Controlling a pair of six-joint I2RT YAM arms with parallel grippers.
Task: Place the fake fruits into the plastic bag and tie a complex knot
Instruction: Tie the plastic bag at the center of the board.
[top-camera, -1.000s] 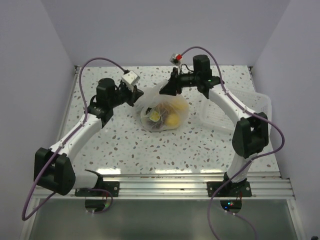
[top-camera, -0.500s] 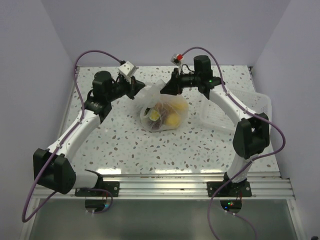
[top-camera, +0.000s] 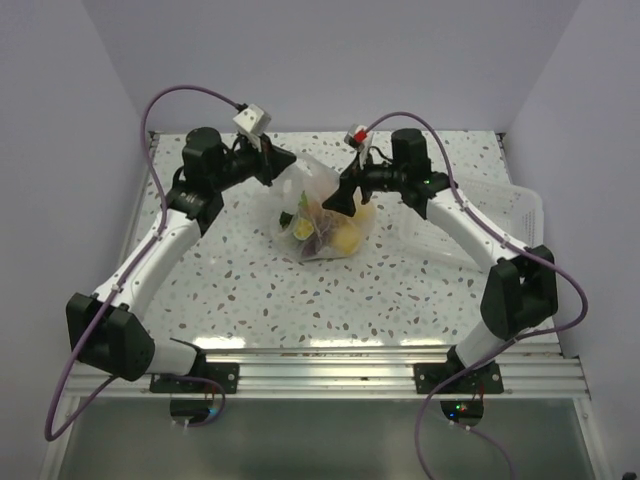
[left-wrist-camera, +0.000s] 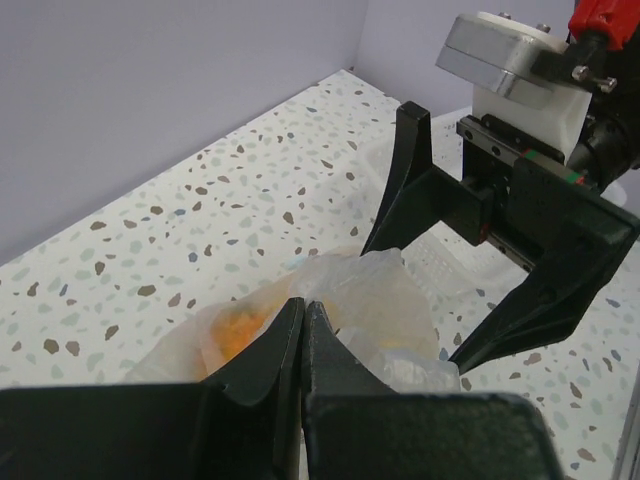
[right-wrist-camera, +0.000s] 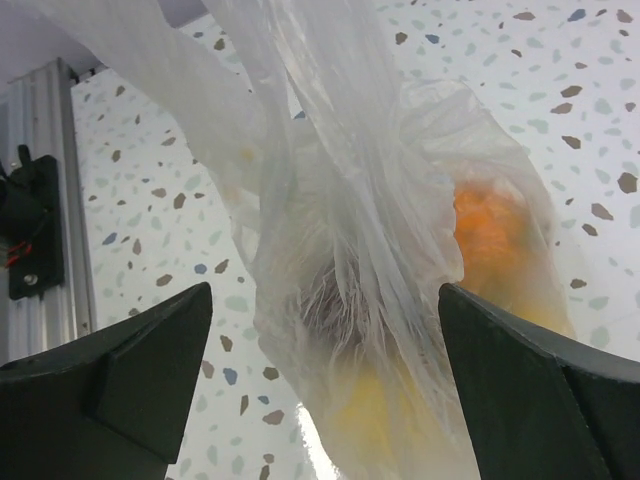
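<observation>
Counter (top-camera: 420, 290) carries the plastic bag (top-camera: 318, 190) at its middle, the fake fruits (top-camera: 343, 238) showing through its bottom, so loading looks done. Left claw (top-camera: 291, 160) is pinched together on the bag's upper film. Right claw (top-camera: 334, 204) is spread wide, straddling the gathered neck; no knot is visible, so tying remains.

The clear plastic bag (top-camera: 303, 188) bulges low, neck stretched upward — yellow and orange fake fruits (top-camera: 338, 236) inside.

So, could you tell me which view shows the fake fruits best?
Top external: the fake fruits show as a cluster through the plastic bag. Right wrist blurs them behind folds; left wrist catches only an orange patch.
</observation>
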